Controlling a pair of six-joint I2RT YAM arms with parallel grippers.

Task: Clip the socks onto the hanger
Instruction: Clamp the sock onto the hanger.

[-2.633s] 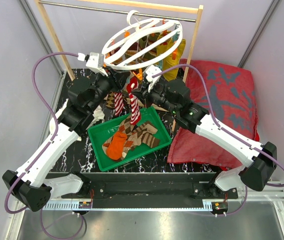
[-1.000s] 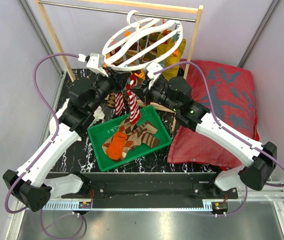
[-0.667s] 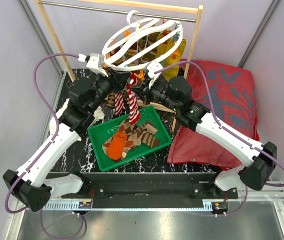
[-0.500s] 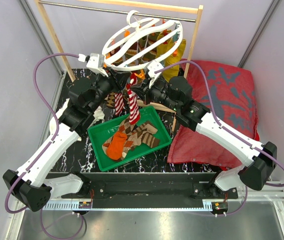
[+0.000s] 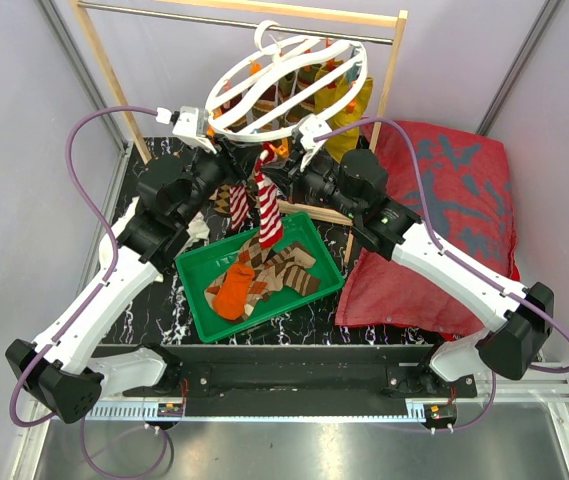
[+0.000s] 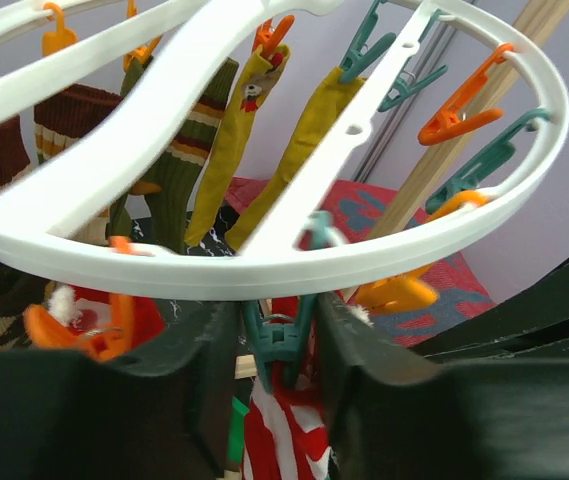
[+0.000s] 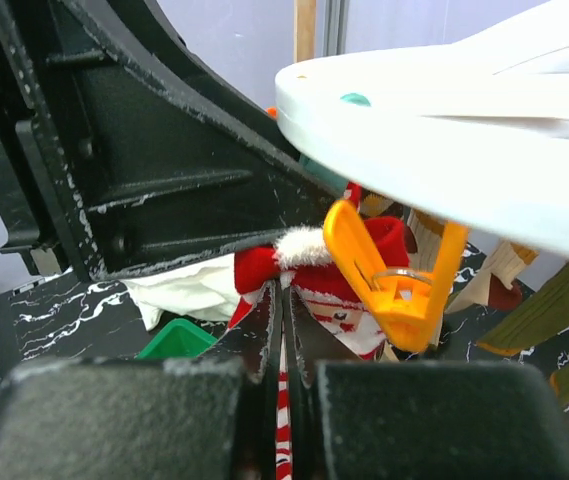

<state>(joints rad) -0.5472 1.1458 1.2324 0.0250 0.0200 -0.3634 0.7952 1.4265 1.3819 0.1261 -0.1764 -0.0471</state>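
Note:
The hanger (image 5: 289, 85), a white ring with orange and teal clips, hangs from the rack rod with several socks clipped on it. From below, my left gripper (image 6: 274, 315) is partly open around a teal clip (image 6: 281, 345) on the ring's (image 6: 214, 270) near edge. The red-and-white striped sock (image 6: 284, 440) has its top in that clip's lower end. My right gripper (image 7: 285, 300) is shut on the same sock (image 7: 314, 265) just below its fluffy white cuff, beside an orange clip (image 7: 394, 275). In the top view the sock (image 5: 267, 215) dangles between both grippers.
A green tray (image 5: 204, 300) under the sock holds an orange sock (image 5: 232, 292) and argyle ones. A white cloth (image 5: 199, 228) lies left of it. The red cushion (image 5: 454, 200) fills the right side. The wooden rack frame (image 5: 104, 70) stands behind.
My right gripper has risen, lifting the striped sock's top up under the ring's near edge. The left arm has hardly moved.

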